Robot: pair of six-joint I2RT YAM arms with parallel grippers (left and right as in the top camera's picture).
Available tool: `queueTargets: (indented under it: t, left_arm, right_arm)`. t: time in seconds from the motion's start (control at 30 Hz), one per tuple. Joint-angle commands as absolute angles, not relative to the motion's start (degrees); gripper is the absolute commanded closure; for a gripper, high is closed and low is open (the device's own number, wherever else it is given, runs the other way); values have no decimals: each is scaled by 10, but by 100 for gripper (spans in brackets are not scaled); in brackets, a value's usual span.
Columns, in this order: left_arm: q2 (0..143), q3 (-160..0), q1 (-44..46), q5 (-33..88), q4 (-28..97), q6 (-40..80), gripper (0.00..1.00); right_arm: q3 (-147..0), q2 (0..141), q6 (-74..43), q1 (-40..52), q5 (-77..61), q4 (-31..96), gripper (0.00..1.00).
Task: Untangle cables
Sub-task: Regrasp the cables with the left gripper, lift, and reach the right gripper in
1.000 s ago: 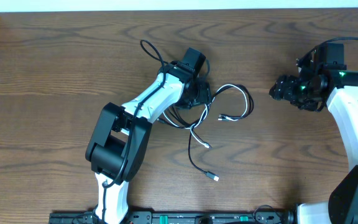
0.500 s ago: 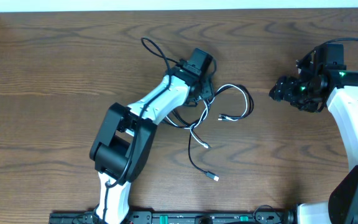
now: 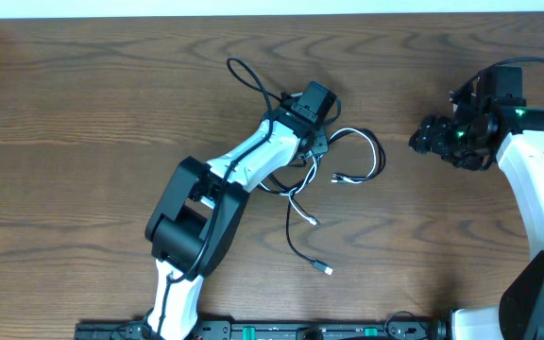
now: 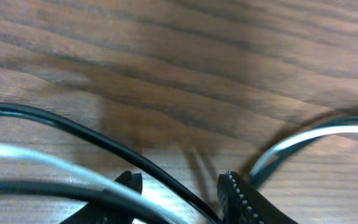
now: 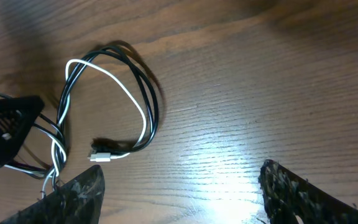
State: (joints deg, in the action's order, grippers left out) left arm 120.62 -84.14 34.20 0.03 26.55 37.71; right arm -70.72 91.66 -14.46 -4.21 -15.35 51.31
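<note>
So the cables (image 3: 380, 156) sit in a knot near the middle of the table (image 3: 83, 113), a bit toward 12 o'clock. The left gripper (image 3: 315, 142) is right on top of the knot, so from overhead its fingers and the actual crossing are hidden under the wrist.

The left wrist view only shows 2 fingertips (image 4: 236, 194) poking in at 6 o'clock, with the rest cut off. A black cord (image 4: 73, 127) and a white cord (image 4: 340, 130) run across the gap, pretty blurry. The jaws stand apart, but I can't tell if they're pinching anything or just straddling it.

1 loop sticks out toward 3 o'clock. A black tail runs to 5 o'clock and ends in a plug (image 3: 327, 270).

The right gripper (image 3: 421, 140) is at 3 o'clock of that loop, well apart from it, jaws spread wide with nothing between them.
</note>
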Motion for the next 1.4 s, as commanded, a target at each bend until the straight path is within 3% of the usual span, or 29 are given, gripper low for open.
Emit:
queueTargets:
  t: [0.0, 0.1, 0.2, 0.43, 0.87, 1.13, 1.37]
  left_arm:
    - [1235, -846, 342, -15, 266, 380, 56]
    - [1241, -846, 342, -16, 267, 380, 64]
    - [1239, -846, 342, -16, 267, 380, 92]
    - [1171, -846, 339, 14, 282, 322, 93]
    - [885, -846, 311, 125, 308, 285, 93]
    - [855, -846, 247, 289, 330, 284, 93]
    - [856, -846, 196, 416, 340, 235, 93]
  right_arm:
    - [-715, 916, -147, -40, -150, 513, 24]
    - [-715, 916, -147, -40, -150, 512, 24]
    - [-715, 916, -147, -40, -150, 512, 24]
    - [-715, 916, -147, -39, -224, 498, 24]
    - [-715, 916, -125, -32, -436, 409, 26]
    - [-715, 916, -102, -31, -623, 308, 28]
    - [-715, 916, -101, -11, -681, 253, 29]
